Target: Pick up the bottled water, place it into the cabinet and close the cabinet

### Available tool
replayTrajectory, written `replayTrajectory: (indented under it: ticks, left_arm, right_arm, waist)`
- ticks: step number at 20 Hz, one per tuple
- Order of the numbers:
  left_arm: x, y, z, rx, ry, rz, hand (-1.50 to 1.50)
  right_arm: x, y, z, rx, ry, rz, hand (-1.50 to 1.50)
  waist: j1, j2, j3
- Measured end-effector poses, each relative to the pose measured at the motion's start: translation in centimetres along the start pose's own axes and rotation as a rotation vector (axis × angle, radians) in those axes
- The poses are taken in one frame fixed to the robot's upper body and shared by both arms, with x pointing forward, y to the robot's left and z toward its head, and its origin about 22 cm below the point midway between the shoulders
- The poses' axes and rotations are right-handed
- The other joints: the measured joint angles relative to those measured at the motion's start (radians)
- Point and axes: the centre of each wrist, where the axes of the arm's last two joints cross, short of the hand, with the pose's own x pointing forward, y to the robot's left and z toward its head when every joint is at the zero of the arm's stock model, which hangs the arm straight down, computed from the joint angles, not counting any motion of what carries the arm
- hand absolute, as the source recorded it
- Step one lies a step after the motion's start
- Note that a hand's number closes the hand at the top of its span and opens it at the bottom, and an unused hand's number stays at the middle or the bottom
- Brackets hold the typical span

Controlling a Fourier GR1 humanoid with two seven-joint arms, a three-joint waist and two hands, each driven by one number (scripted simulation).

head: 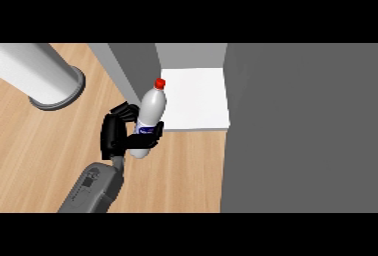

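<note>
Pick-up is done — the left hand (118,136) has its fingers (144,141) curled round the bottled water (151,117), held above the floor right at the cabinet's (193,97) white shelf edge. Placing it inside and closing the door remain. The right hand is out of view — and the big grey panel (303,125), likely the door, hides whatever lies behind it.

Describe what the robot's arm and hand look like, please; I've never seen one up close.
Only one arm shows. Its forearm is a boxy grey casing with a small dark panel and a faint round marking on its top face. It narrows to a slim wrist, and beyond that comes the left hand, glossy black, built of chunky jointed segments forming fingers and a thumb. No cables or sleeves are visible.
</note>
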Motion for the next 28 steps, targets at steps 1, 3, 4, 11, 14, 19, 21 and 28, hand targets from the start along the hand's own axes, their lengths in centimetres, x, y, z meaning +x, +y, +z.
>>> replayTrajectory:
  ticks: [1, 3, 4, 11, 14, 19, 21, 28]
  left_arm:
    - [0.0, 0.0, -0.1, 0.012, -0.001, -0.011, 1.50]
    - [0.2, 0.1, -0.2, 0.041, 0.009, -0.020, 1.50]
    - [0.1, 0.2, -0.2, 0.053, 0.009, -0.022, 1.50]
    - [0.3, 0.5, -0.7, 0.103, 0.014, -0.022, 1.50]
    - [0.4, 0.8, -1.2, 0.140, 0.003, -0.044, 1.50]
    - [0.9, 1.3, -3.0, 0.167, -0.004, -0.113, 1.50]
    - [0.9, 1.3, -3.2, 0.166, -0.014, -0.137, -1.50]
    - [0.6, 1.8, -3.0, 0.158, -0.036, -0.220, -1.50]
  right_arm:
    - [-0.1, 0.1, -0.1, 0.002, -0.005, -0.008, -1.50]
    - [-0.1, 0.0, -0.3, 0.009, -0.012, -0.010, -1.50]
    - [-0.1, 0.0, -0.3, 0.014, -0.011, -0.010, -1.50]
    - [-0.3, -0.2, -0.6, 0.030, -0.020, -0.025, -1.50]
    - [-0.4, -0.2, -0.8, 0.039, -0.026, -0.032, -1.50]
    - [-0.5, -0.2, -1.0, 0.065, -0.029, -0.042, -1.50]
    - [-0.5, -0.3, -1.2, 0.072, -0.035, -0.043, -1.50]
    - [-0.6, -0.3, -1.5, 0.091, -0.040, -0.049, -1.50]
  waist:
    - [-0.003, 0.000, 0.000]
    - [-0.010, -0.001, 0.000]
    - [-0.014, -0.001, 0.000]
    - [-0.030, 0.001, -0.001]
    - [-0.041, 0.004, -0.002]
    - [-0.061, 0.010, -0.002]
    - [-0.063, 0.009, -0.001]
    - [-0.073, 0.002, 0.003]
